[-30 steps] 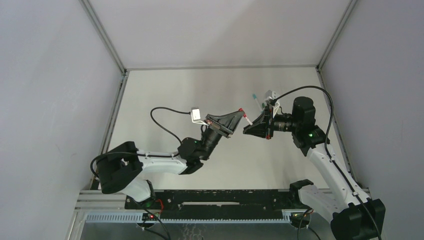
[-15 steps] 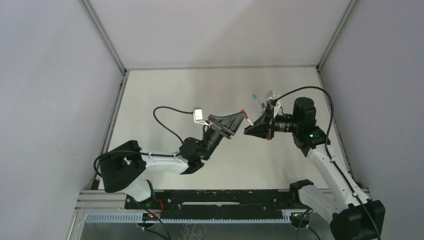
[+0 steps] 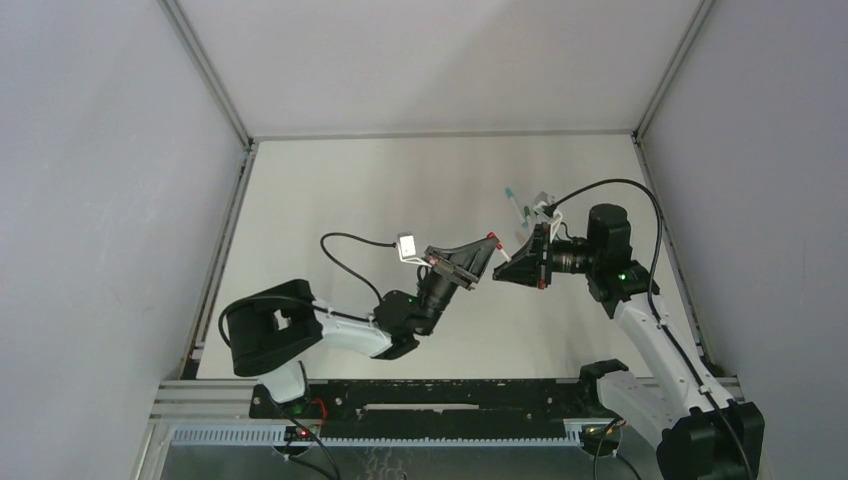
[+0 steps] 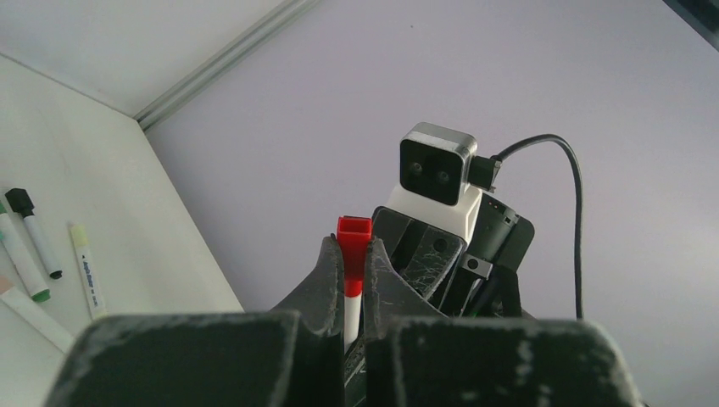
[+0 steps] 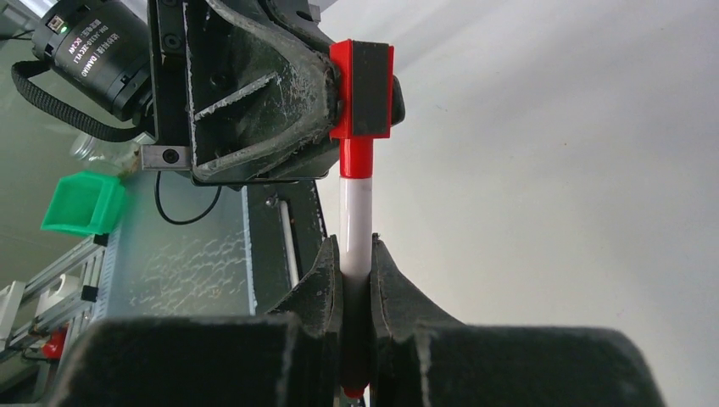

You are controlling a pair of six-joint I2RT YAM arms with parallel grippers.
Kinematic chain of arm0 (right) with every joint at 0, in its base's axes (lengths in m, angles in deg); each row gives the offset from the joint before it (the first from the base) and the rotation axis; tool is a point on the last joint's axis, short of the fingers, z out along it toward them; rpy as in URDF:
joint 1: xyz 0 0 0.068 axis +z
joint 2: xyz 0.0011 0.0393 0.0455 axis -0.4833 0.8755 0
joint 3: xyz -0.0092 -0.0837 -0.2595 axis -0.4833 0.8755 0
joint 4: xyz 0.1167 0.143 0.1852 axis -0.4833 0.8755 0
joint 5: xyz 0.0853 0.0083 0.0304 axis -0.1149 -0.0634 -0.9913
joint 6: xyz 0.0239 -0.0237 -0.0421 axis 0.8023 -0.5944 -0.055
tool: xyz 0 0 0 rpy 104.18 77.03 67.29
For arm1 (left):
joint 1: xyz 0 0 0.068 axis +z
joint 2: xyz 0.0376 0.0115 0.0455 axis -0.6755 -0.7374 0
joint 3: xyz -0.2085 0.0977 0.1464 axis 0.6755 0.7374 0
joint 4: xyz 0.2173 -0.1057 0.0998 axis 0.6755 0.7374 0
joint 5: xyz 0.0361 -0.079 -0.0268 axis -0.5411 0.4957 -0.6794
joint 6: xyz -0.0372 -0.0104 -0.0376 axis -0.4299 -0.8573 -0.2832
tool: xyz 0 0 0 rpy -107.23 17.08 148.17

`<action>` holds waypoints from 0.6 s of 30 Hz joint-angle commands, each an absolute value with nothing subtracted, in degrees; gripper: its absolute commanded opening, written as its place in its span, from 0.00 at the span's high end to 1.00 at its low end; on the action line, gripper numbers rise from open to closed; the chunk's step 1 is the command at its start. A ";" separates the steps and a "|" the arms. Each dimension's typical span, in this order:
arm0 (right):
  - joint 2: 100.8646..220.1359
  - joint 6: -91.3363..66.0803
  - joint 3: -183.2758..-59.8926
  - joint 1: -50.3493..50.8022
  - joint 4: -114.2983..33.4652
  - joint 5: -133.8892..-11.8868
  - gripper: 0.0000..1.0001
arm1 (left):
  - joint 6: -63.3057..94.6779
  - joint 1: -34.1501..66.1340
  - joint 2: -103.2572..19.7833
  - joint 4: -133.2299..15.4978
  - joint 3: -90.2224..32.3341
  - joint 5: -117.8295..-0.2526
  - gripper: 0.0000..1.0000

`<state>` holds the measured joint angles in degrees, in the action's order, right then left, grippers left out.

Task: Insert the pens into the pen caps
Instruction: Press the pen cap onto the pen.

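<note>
My left gripper point(image 4: 353, 248) is shut on a red pen cap point(image 4: 353, 236). A white pen barrel point(image 4: 352, 314) runs down out of the cap between the fingers. In the right wrist view my right gripper point(image 5: 356, 252) is shut on that white pen point(image 5: 356, 216), whose red collar sits in the red cap point(image 5: 362, 89). The top view shows both grippers tip to tip above the table's middle right, left gripper point(image 3: 486, 245) and right gripper point(image 3: 501, 267), with the cap point(image 3: 491, 237) between them. More pens point(image 4: 38, 242) lie on the table.
Loose pens point(image 3: 518, 205) lie on the white table behind the right arm, one with a black cap point(image 4: 19, 202), one yellow-green point(image 4: 86, 270). A green bin point(image 5: 80, 203) sits off the table's near side. Grey walls close in the left, right and back.
The left arm has swung right and nearer, carrying the cap slightly toward the near edge. The right gripper followed a little with the pen. Both grips stayed shut.
</note>
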<state>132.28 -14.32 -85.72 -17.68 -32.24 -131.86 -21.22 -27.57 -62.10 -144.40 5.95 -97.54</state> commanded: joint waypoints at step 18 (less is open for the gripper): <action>136.90 -38.19 -90.33 -19.24 -24.88 -132.90 1.00 | -20.14 -29.53 -43.53 -129.47 17.74 -94.74 0.42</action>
<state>136.41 -31.65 -88.12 -18.03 -26.42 -134.39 -20.94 -31.31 -50.82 -135.96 15.13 -95.36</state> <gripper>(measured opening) 0.115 0.530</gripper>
